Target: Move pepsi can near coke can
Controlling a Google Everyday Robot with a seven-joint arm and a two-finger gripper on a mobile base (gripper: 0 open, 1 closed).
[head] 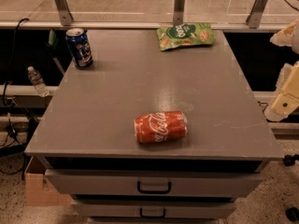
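Observation:
The pepsi can [79,47], dark blue with a silver top, stands upright at the far left corner of the grey cabinet top [117,97]. The coke can [160,126], red-orange with white script, lies on its side near the front edge, about the middle. The two cans are far apart. My gripper [283,102], a cream-coloured piece, is at the right edge of the view, off the right side of the cabinet top and away from both cans. It holds nothing that I can see.
A green snack bag [186,35] lies at the back edge, right of centre. Drawers [154,185] are below the front edge. A water bottle [36,80] and a cardboard box [39,186] are off to the left. A metal rail [177,6] runs behind.

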